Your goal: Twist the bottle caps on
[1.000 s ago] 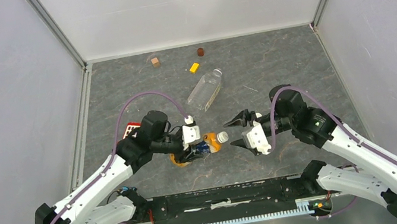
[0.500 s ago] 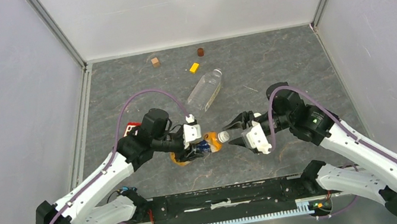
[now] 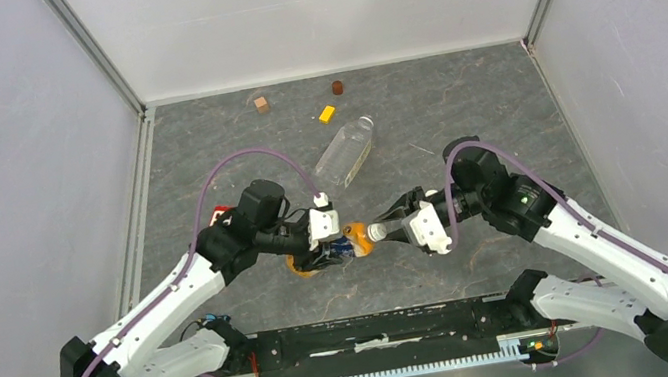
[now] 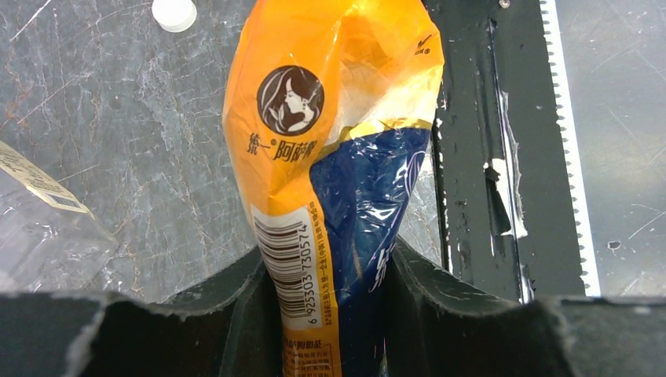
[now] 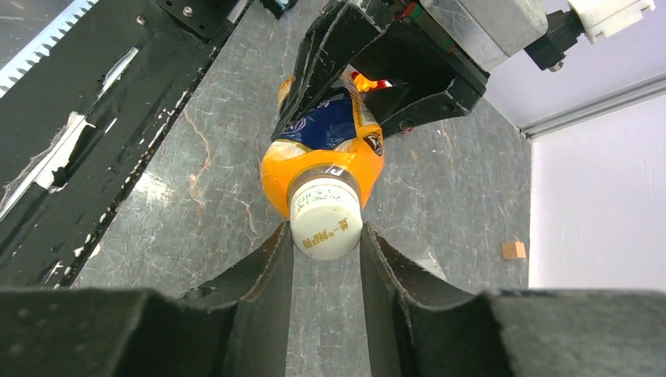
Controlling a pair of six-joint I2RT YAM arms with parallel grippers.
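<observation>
The small orange bottle point(image 3: 356, 242) with a dark blue label lies sideways above the table, neck pointing right. My left gripper point(image 3: 328, 250) is shut on its body point(image 4: 330, 141), a finger pressing each side of the label. A white bottle cap point(image 5: 326, 220) sits on the bottle's neck, and my right gripper point(image 3: 382, 230) is shut on it, fingers touching both sides of the cap. A second white cap point(image 4: 173, 12) lies loose on the table in the left wrist view. The larger clear bottle point(image 3: 345, 151) lies on its side farther back, untouched.
Near the back wall lie a wooden cube point(image 3: 262, 105), a yellow block point(image 3: 327, 114) and a small dark brown cylinder point(image 3: 337, 87). A red object point(image 3: 223, 213) sits behind the left arm. The black base rail point(image 3: 373, 334) runs along the near edge.
My right gripper moved left to the orange bottle's neck and its jaws closed onto the white cap. The left gripper kept holding the bottle in place.
</observation>
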